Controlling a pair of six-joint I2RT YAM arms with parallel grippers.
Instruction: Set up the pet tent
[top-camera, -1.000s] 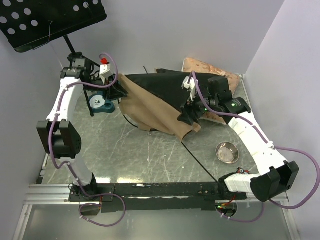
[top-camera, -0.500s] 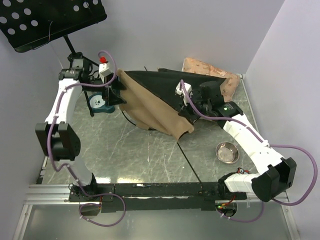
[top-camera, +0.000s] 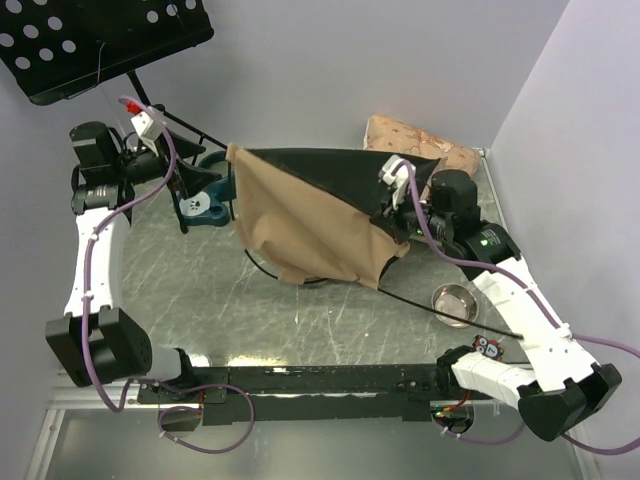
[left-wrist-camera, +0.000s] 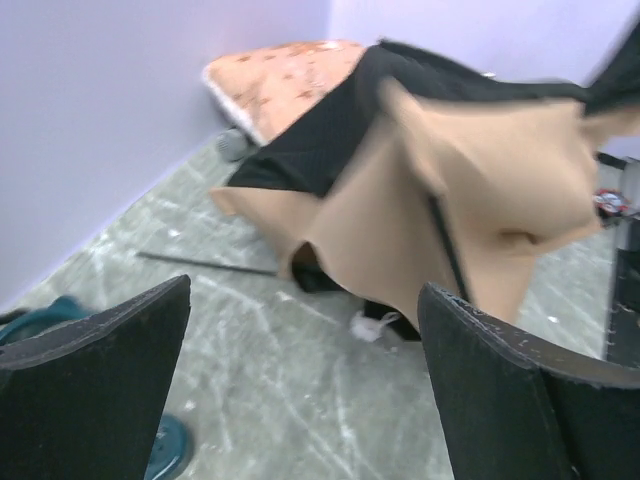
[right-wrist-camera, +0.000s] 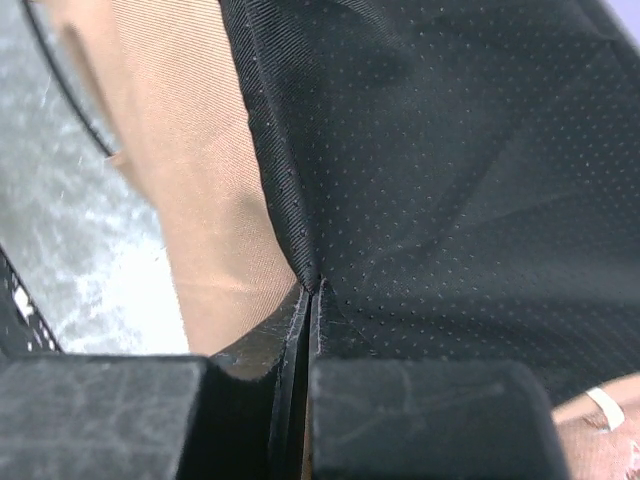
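Top external view shows the pet tent (top-camera: 310, 220) half raised at the middle of the table, its tan side sagging toward the arms and its black base panel (top-camera: 330, 170) tilted up behind, just in front of the pinkish cushion (top-camera: 415, 140) in the far right corner. The right gripper (right-wrist-camera: 308, 290) is clenched on a thin fold where the black panel meets the tan cloth. The left gripper (left-wrist-camera: 305, 292) hangs off to the tent's left with its jaws spread wide and nothing between them. So the whole tent hangs from one narrow pinch, and I judge that the main risk: a pull or twist by the right arm could slide that fold out of the fingers and drop the cloth flat. A thin black pole (top-camera: 450, 313) sticks out stiffly from under the tent's hem, over the bowl's edge to the right arm. Dragging the tent could sweep it against the steel bowl (top-camera: 454, 303) just below it, or snag it on the right arm. On the left, the hem hangs near the blue bowl stand (top-camera: 200, 207) and might catch on it if the tent swings that way. No brand or writing can be read. A small pale tab (right-wrist-camera: 603, 405) at the edge of the right wrist view looks blank.
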